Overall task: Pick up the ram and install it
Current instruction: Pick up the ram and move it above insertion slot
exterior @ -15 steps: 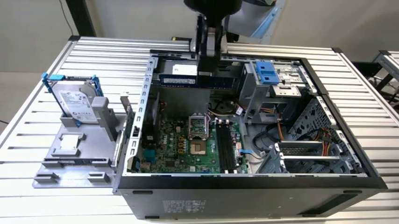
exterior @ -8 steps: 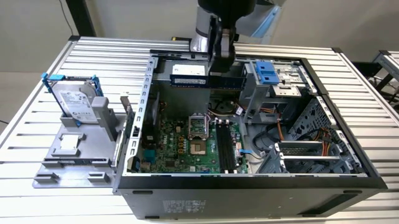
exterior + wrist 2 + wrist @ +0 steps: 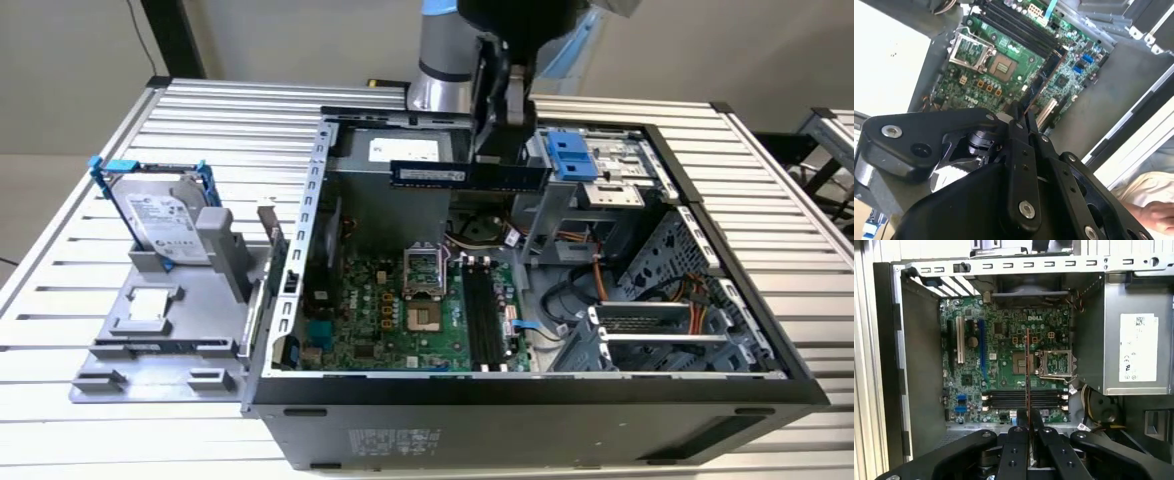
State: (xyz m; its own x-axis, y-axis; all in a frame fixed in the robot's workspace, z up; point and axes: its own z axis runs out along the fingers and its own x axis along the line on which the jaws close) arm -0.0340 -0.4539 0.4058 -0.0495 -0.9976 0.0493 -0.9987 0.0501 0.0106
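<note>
A table (image 3: 174,110) of long silver slats spans the exterior view from edge to edge. An open computer case (image 3: 534,425) lies on its side on it, taking up the middle and right of the frame, open face upward. Just beside the case, at the lower left of the frame, a flat grey holder (image 3: 160,345) rests on the slats. A hard drive (image 3: 163,220) stands upright in it.
</note>
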